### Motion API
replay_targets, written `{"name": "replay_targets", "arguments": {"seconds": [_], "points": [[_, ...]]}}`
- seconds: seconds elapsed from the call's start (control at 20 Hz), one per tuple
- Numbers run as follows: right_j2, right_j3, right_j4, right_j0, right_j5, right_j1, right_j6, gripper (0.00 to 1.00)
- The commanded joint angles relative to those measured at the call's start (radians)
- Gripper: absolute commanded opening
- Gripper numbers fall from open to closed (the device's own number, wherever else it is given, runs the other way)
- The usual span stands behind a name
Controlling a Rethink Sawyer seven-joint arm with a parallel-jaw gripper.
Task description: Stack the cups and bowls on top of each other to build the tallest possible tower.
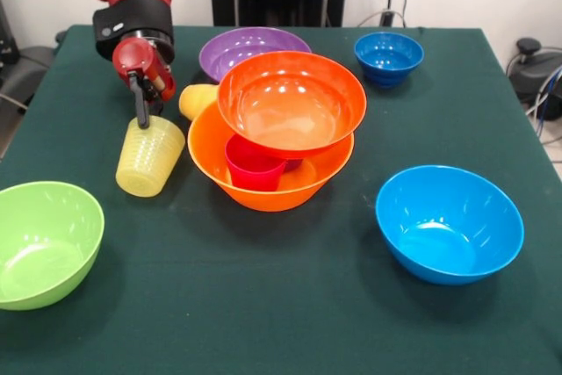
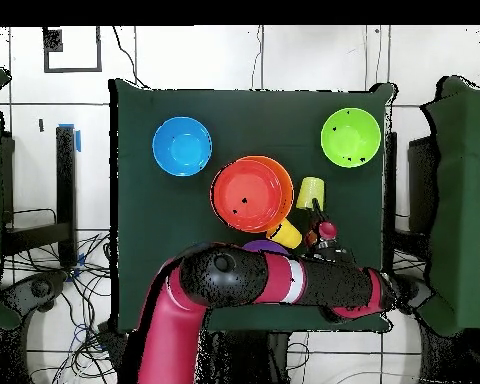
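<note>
- The largest orange-yellow bowl [image 1: 263,183] sits near the middle of the green table [image 1: 290,305] and serves as the landmark here.
- A red-pink cup [image 1: 253,164] stands upright inside that bowl, and the red-orange bowl [image 1: 291,103] rests tilted on top of it, leaning on the big bowl's far rim.
- Just beside the big bowl, on the arm's side, the ribbed pale yellow cup [image 1: 150,156] hangs tilted; one dark finger of the gripper [image 1: 142,110] reaches down into its mouth, and the claw appears closed on the cup's rim.
- An orange-yellow cup [image 1: 197,100] lies on its side, touching the big bowl's far rim.
- The purple bowl [image 1: 246,46] is directly behind the big bowl.
- The small dark blue bowl [image 1: 388,57] stands well apart, at the far corner.
- The light blue bowl [image 1: 449,222] and the lime green bowl [image 1: 44,243] sit on opposite sides of the big bowl, nearer the camera.
</note>
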Motion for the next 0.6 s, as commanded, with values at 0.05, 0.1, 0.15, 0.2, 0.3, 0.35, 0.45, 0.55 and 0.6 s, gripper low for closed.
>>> {"name": "replay_targets", "arguments": {"seconds": [0.05, 0.1, 0.15, 0.2, 0.3, 0.35, 0.45, 0.55, 0.6], "points": [[0.146, -0.177, 0.075, -0.014, 0.044, 0.066, -0.036, 1.00], [0.145, -0.181, 0.079, -0.016, 0.041, 0.071, -0.037, 1.00], [0.144, -0.186, 0.083, -0.018, 0.039, 0.077, -0.037, 1.00], [0.141, -0.189, 0.088, -0.019, 0.034, 0.082, -0.038, 1.00], [0.135, -0.200, 0.086, -0.023, 0.034, 0.090, -0.030, 1.00], [0.130, -0.201, 0.079, -0.024, 0.039, 0.089, -0.020, 1.00], [0.125, -0.202, 0.074, -0.025, 0.044, 0.089, -0.010, 1.00], [0.117, -0.216, 0.055, -0.026, 0.081, 0.089, 0.016, 1.00], [0.115, -0.224, 0.052, -0.028, 0.084, 0.090, 0.017, 1.00]]}}
